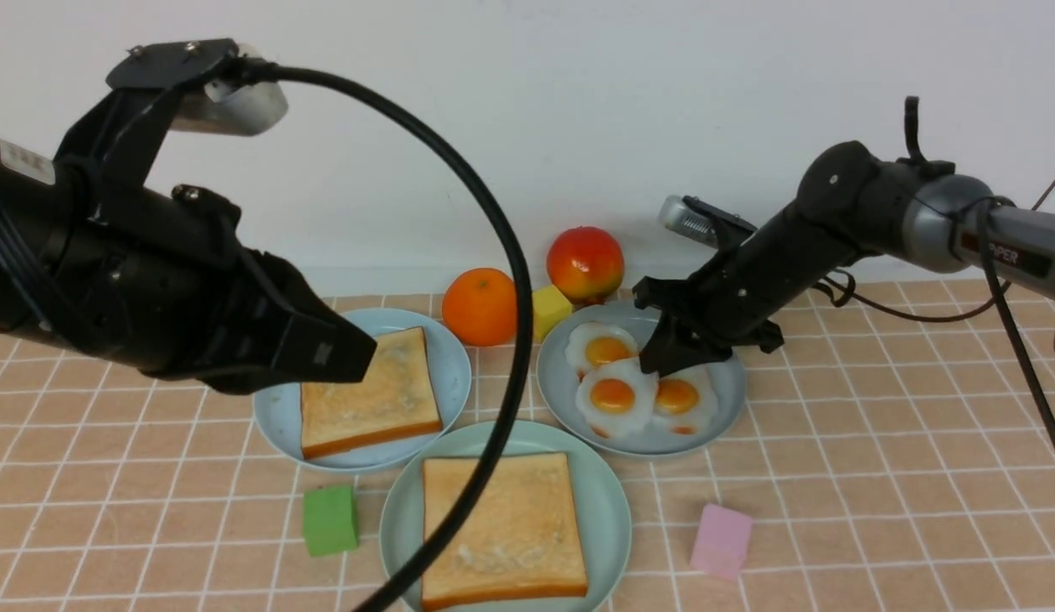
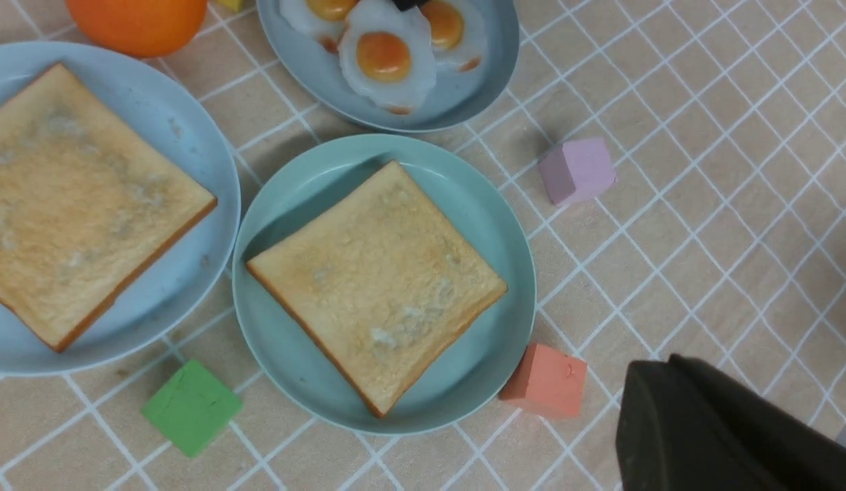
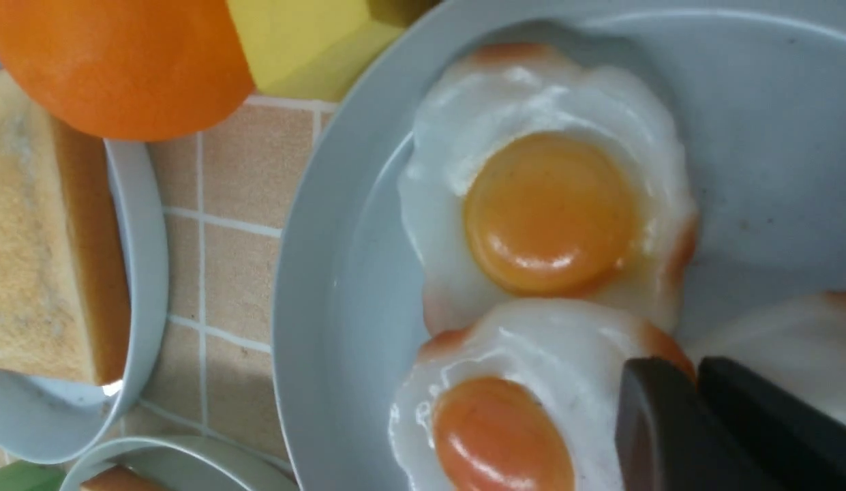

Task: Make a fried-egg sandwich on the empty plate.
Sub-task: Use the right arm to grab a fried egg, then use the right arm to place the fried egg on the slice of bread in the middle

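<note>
Left gripper [image 1: 361, 350]: hung raised at the left, well clear of the table, fingers pressed together, held nothing.
Right gripper [image 1: 660, 367]: reached down into the grey-blue plate [image 1: 724, 399], fingers set to a narrow slit, pinched the rim of the fried egg [image 1: 614, 397].
Fried egg: lay front-most of three on the grey-blue plate, overlapped the rear egg [image 1: 604, 347], touched the right-hand egg [image 1: 682, 398].
Mint-green plate [image 1: 614, 497]: sat nearest the robot, in front of the other two plates, carried one toast slice [image 1: 503, 529] lying flat.
Second toast slice [image 1: 370, 398]: rested on the sky-blue plate [image 1: 276, 421], left of the eggs.
Fruit: orange [image 1: 479, 306] and apple [image 1: 585, 263] stood behind the plates, yellow block [image 1: 550, 310] between them.
Loose blocks: green block [image 1: 330, 520] just left of the mint-green plate, pink block [image 1: 721, 540] near its right, salmon block [image 2: 544, 380] just beside its rim in the left wrist view.
</note>
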